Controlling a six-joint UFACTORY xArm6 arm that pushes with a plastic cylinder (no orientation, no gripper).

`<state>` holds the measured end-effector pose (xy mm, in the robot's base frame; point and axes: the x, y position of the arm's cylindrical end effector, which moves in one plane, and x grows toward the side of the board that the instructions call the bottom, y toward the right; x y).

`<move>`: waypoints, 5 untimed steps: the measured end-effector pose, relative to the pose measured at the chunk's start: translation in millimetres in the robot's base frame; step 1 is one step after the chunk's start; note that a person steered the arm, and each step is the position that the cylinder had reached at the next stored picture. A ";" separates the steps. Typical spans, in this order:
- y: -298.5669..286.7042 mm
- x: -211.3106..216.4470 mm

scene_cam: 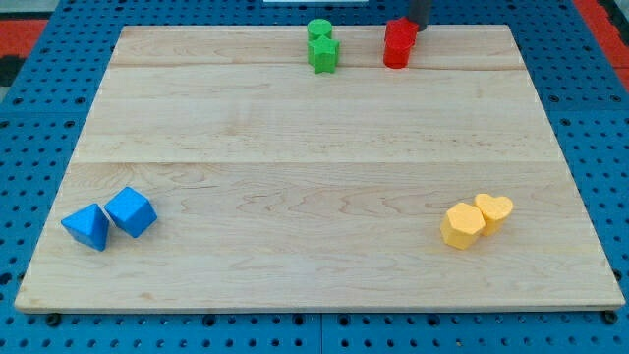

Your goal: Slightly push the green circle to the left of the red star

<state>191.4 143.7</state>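
The green circle (318, 29) stands near the top edge of the wooden board (295, 177). It touches a green star-like block (323, 54) just below it. To their right stand two red blocks pressed together, an upper one (401, 33) and a lower one (396, 55). The upper of them is the star. My tip (418, 27) is at the view's top, at the upper right of the upper red block and seemingly touching it. The rod runs out of the frame above.
Two blue blocks (86, 227) (131, 211) lie side by side at the bottom left. A yellow hexagon-like block (462, 227) and a yellow heart (494, 209) touch at the bottom right. Blue pegboard (39, 118) surrounds the board.
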 end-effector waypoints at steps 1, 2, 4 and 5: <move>-0.7 0.0; -14.3 -0.1; 38.3 64.1; 13.6 170.4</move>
<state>361.8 157.3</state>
